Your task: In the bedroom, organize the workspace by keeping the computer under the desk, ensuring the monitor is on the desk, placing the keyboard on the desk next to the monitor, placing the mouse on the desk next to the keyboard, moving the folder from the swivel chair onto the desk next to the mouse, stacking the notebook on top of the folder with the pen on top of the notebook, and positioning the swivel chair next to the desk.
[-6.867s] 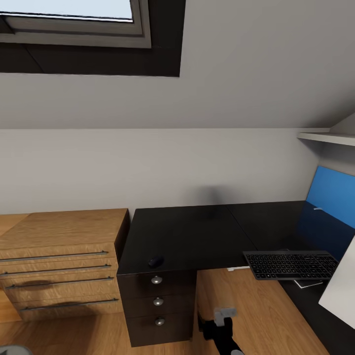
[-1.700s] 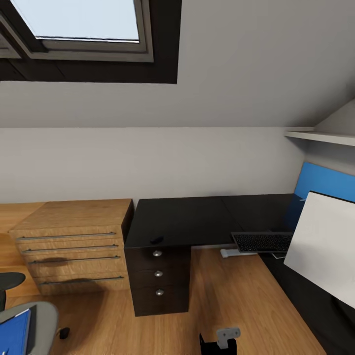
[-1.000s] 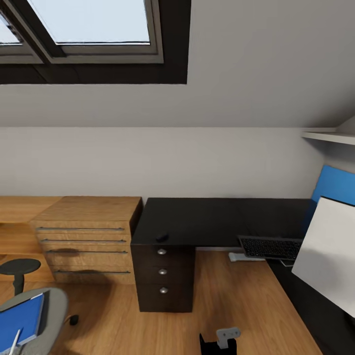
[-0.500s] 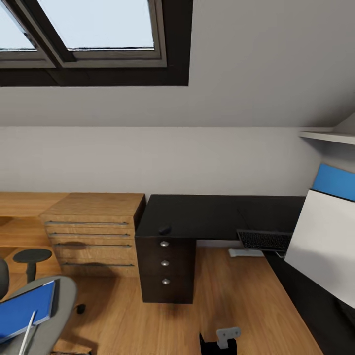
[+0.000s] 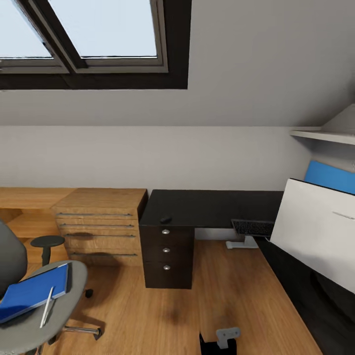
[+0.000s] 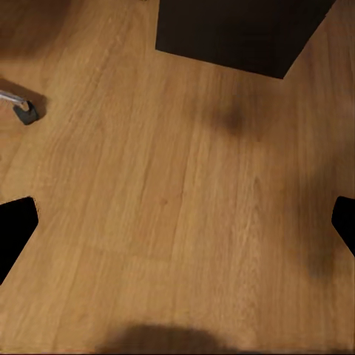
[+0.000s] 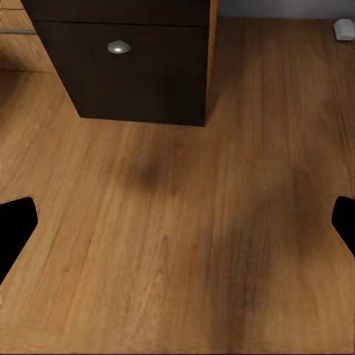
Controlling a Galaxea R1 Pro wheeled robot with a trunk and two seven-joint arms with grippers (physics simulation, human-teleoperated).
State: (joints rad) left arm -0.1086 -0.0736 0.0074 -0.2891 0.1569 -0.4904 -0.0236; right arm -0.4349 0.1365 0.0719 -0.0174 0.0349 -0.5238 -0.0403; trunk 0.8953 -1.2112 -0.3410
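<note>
my left hand (image 6: 177, 222) hangs over bare wood floor (image 6: 148, 185), its dark fingertips (image 6: 15, 225) wide apart at the two edges of the wrist view with nothing between them. my right hand (image 7: 177, 222) is spread just as wide and empty over the same floor, with the foot of the black drawer unit (image 7: 126, 70) ahead of it.

nearest in the head view, at my left, stands the swivel chair (image 5: 47, 315). the blue folder (image 5: 32, 292) lies flat on its grey seat, with a dark edge of the notebook (image 5: 68, 277) showing along its far side, and the pen (image 5: 47, 306) lies slanted across the folder's near corner, touching it.

at my right the white back of the monitor (image 5: 315, 229) stands tilted on the black surface (image 5: 207, 207). past it the keyboard (image 5: 252, 227) lies at the inner corner, partly over the edge, and a pale flat thing (image 5: 240, 243) sits on the floor below it.

farther left, the mouse (image 5: 165, 219) sits near the front edge of the surface, above the drawers. a wooden dresser (image 5: 98, 222) stands just beside the drawer unit. a skylight (image 5: 98, 34) is set in the sloped wall above.
</note>
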